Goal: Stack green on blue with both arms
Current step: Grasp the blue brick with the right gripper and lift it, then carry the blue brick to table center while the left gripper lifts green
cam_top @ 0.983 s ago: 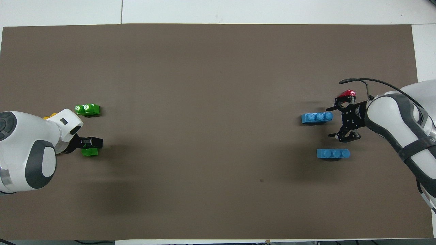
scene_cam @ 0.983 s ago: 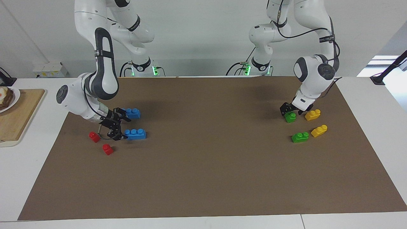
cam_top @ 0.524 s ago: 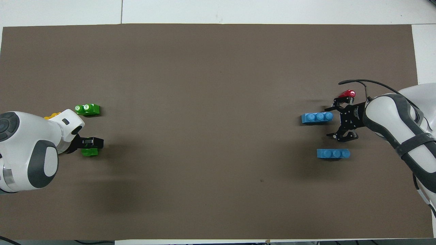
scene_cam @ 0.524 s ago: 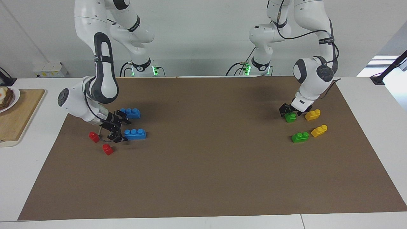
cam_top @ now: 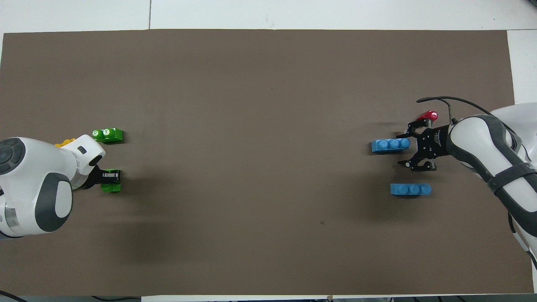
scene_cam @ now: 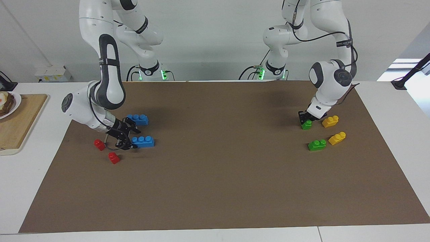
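One camera sits high across the tabletop [scene_cam: 215,237], facing both robot bases from some distance. The other hangs above the middle of the mat, looking straight down. Both views share the brown mat [scene_cam: 218,174] [cam_top: 251,126], seen half a turn apart.

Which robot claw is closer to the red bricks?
The right claw. It is at the blue brick beside the red bricks. The left claw is at a green brick at the left arm's end.

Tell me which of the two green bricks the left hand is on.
The green brick nearer the robots: the left hand is shut on it. The other green brick lies free beside a yellow brick.
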Controlling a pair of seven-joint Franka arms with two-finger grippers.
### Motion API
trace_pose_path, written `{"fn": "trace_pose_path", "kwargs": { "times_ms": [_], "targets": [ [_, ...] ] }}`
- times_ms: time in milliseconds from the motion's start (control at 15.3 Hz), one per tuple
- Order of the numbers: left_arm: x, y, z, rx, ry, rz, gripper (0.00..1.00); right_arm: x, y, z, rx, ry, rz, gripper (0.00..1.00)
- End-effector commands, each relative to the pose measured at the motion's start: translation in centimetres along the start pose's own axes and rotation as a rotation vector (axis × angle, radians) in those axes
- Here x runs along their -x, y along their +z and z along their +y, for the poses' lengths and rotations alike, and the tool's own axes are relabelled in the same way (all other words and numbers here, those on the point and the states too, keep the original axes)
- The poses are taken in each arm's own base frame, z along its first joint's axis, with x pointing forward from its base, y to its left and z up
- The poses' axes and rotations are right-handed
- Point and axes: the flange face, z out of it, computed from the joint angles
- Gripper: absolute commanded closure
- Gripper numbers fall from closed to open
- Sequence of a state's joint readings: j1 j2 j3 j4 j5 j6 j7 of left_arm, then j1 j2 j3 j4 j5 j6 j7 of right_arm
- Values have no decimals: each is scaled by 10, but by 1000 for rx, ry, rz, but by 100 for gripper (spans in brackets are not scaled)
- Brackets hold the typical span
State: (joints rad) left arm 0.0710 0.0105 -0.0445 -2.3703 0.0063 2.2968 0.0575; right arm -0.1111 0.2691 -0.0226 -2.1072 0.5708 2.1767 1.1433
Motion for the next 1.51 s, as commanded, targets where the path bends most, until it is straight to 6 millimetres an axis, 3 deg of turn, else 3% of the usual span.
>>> {"fn": "trace_pose_path", "kwargs": {
  "times_ms": [0, 131, 262, 459, 721, 786, 917, 1048, 1245, 1310, 1441],
  "targets": [
    [-10, -21, 0, -10, 10, 2, 100, -1, -2, -2, -30, -17, -13, 69],
    [-24, -54, 1, -11, 8, -4, 100, -3, -3, -3, -34, -15, -13, 89],
    [-30, -75, 0, -12, -23, -2, 100, -4, -3, -3, -33, -13, -13, 100],
    [-34, -87, 2, -11, -66, 6, 100, 11, -11, -11, -44, -30, -19, 100],
    [-38, -102, 3, -5, -86, -5, 100, 91, -38, -41, -95, -48, -25, 100],
    [-38, -104, 7, -6, -90, -5, 100, 114, -35, -46, -103, -69, -23, 100],
    [-39, -108, 14, -7, -113, -6, 100, 157, -16, -49, -94, -109, -18, 100],
    [-42, -115, 31, -6, -149, 2, 100, 205, 8, -40, -94, -145, -12, 100],
    [-43, -117, 35, -6, -182, 8, 100, 269, 36, -24, -120, -102, -13, 100],
    [-43, -117, 35, -5, -187, 8, 100, 288, 45, -19, -140, -93, -18, 100],
    [-44, -118, 39, -2, -184, 12, 100, 308, 74, -14, -163, -57, -38, 100]
  ]
}}
